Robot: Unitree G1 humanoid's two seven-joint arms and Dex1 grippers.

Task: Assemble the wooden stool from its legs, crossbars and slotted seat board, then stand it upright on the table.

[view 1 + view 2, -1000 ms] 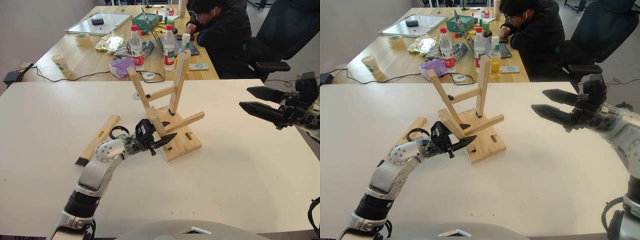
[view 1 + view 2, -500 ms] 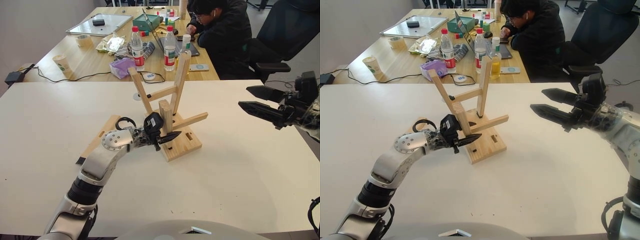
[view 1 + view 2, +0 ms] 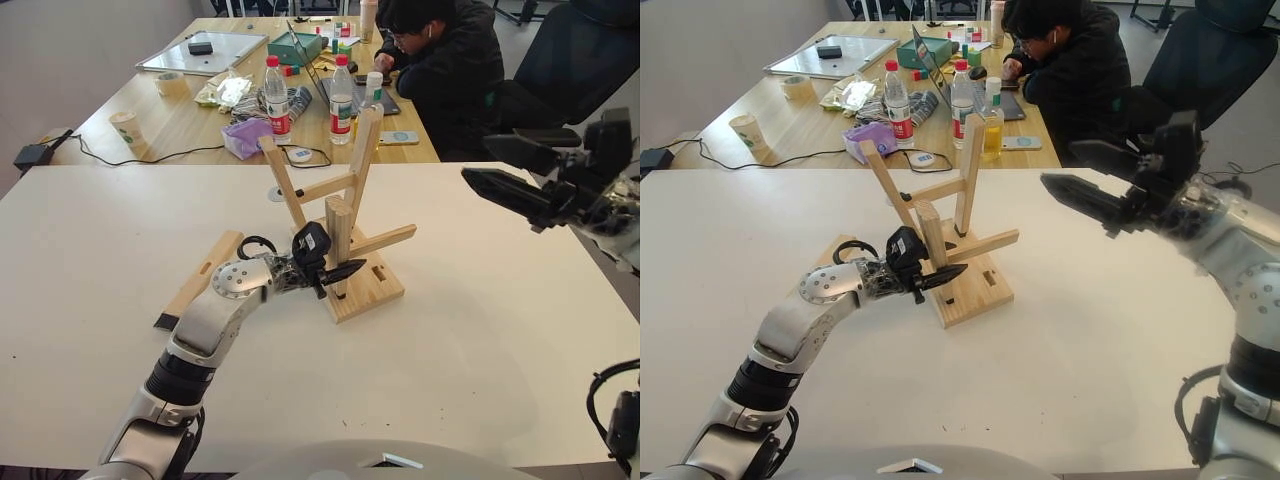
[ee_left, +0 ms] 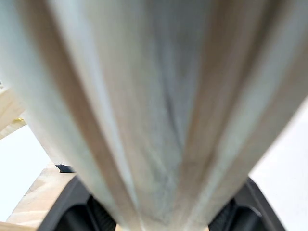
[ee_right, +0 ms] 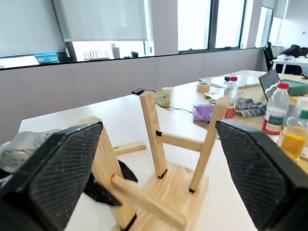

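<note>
The slotted seat board [image 3: 368, 288] lies flat mid-table. Two legs [image 3: 283, 182] [image 3: 361, 157] joined by a crossbar [image 3: 326, 186] stand up from it. My left gripper [image 3: 336, 272] is shut on the lower part of a third leg [image 3: 338, 228], held upright on the board's near corner, with a crossbar [image 3: 388, 240] jutting from it to the right. That leg [image 4: 154, 110] runs between the dark fingers [image 4: 72, 214] in the left wrist view. My right gripper [image 3: 476, 158] hovers open, to the right of the stool and above the table, its pads [image 5: 53, 168] framing the stool [image 5: 163, 163].
A loose wooden piece [image 3: 198, 278] lies on the white table [image 3: 90, 250] left of the board. Behind is a wooden table [image 3: 180, 115] with bottles [image 3: 272, 92], a cup [image 3: 124, 128], cables and a seated person. A black chair [image 3: 560, 70] stands at back right.
My left gripper has swung the third leg from tilted to upright on the board. My right gripper has shifted left toward the stool.
</note>
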